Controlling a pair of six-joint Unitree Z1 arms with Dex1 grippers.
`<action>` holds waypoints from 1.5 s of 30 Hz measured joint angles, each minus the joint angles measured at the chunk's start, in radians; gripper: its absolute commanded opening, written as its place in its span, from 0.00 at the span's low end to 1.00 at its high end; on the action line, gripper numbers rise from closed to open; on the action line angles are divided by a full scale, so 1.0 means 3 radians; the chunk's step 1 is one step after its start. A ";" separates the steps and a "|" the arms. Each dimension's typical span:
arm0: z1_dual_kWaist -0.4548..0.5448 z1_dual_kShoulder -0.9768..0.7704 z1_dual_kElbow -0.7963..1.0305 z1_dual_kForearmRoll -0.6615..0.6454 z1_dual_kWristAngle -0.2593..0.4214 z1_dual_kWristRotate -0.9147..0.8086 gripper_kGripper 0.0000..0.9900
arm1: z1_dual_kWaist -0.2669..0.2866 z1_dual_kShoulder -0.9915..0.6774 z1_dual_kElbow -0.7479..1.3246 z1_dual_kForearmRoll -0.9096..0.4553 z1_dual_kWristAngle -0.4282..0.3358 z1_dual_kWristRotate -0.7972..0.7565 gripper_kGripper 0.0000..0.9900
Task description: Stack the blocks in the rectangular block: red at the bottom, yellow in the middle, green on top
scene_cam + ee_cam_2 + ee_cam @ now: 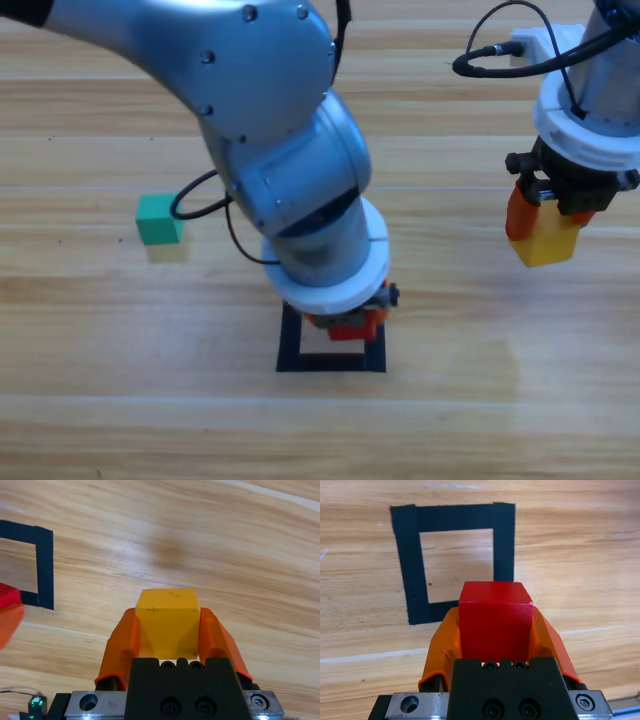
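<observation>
Two orange-jawed grippers each clamping a cube, left gripper (495,630) holding small matte red cube (495,617) over black tape rectangle (405,565), right gripper (169,632) gripping yellow cube (167,625) aloft at right, teal-green cube (159,219) on wooden table (500,400) at left.

No text, label, brand, number or sign can be read on anything shown (the cubes, the tape outline, the arms and the wooden table are all seen unmarked).
</observation>
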 measured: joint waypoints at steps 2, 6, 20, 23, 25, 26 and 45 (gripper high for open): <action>-0.0039 0.0002 -0.0003 0.0000 0.0020 0.0000 0.14 | 0.0000 0.0000 0.0000 0.0000 0.0034 0.0000 0.00; -0.0113 0.0055 -0.0005 0.0001 0.0080 0.0011 0.14 | 0.0000 0.0000 -0.0001 0.0000 0.0040 0.0000 0.00; -0.0166 0.0329 -0.0274 0.0207 0.0225 0.0150 0.14 | 0.0000 0.0000 -0.0008 0.0000 0.0047 0.0000 0.00; -0.0167 0.0382 -0.0386 0.0298 0.0281 0.0149 0.14 | 0.0000 0.0000 -0.0008 0.0000 0.0047 0.0000 0.00; -0.0167 0.0433 -0.0445 0.0323 0.0304 0.0129 0.14 | 0.0000 0.0000 -0.0008 0.0000 0.0048 0.0000 0.00; -0.0167 0.0456 -0.0457 0.0336 0.0333 0.0110 0.14 | 0.0000 0.0000 -0.0008 0.0000 0.0053 0.0000 0.00; -0.0167 0.0662 -0.0898 0.0808 0.0490 -0.0140 0.14 | 0.0000 0.0000 -0.0016 0.0000 0.0072 0.0000 0.00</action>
